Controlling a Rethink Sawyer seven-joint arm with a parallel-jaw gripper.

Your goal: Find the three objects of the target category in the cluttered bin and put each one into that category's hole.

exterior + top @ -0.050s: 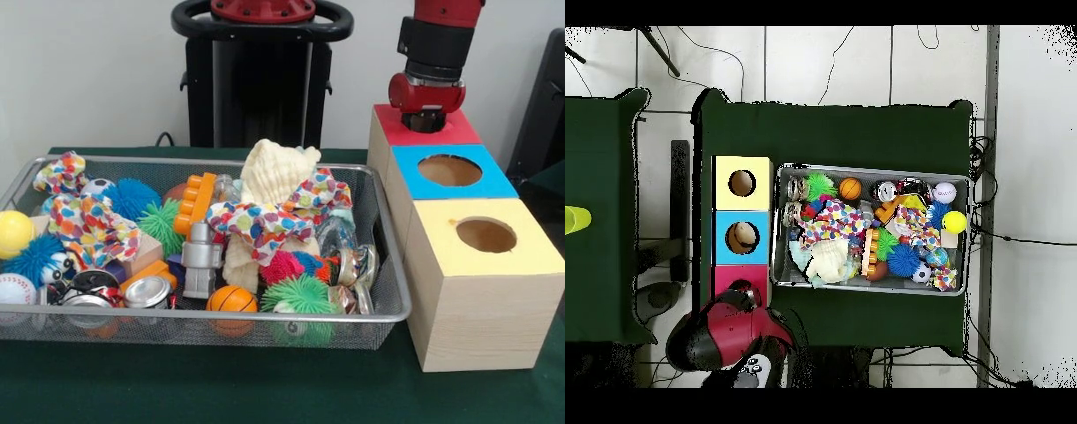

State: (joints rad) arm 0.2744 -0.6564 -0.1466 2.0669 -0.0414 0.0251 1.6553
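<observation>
Wire bin [388, 265], left of the boxes — mesh tray heaped with toys. From its left end: yellow ball [13, 231], baseball [13, 290], blue spiky balls, patterned cloth [88, 228], tin lids, a wooden block. Centre: orange plastic brick [196, 201], grey robot figure [201, 258], small basketball [231, 300], cream knitted cloth [275, 168], a second patterned cloth [278, 212]. Right end: pink and green spiky balls, crumpled cans [353, 265].

Wooden boxes, right of the bin, in one row running away from the camera — yellow-topped box [494, 265] nearest, blue-topped box [450, 172] in the middle, red-topped box [424, 128] farthest. The yellow and blue holes are open to view; in the overhead view something pale lies inside the blue one. The red hole is covered by the arm.

Gripper [428, 115] — sits directly over the red top, at or in its hole. The jaws are hidden by the wrist housing, so whether they are spread, closed or holding anything cannot be told.

Target category: not identifiable from these views; the red box appears to be the one in use.

Governing relation: every candidate object lies in the bin, which in the front view is to the left of and nearer than the gripper. The bin's long axis runs left–right there, parallel to the table edge. The next pick likely needs a lift clear of the box, then a sideways travel over the bin's right rim.
</observation>
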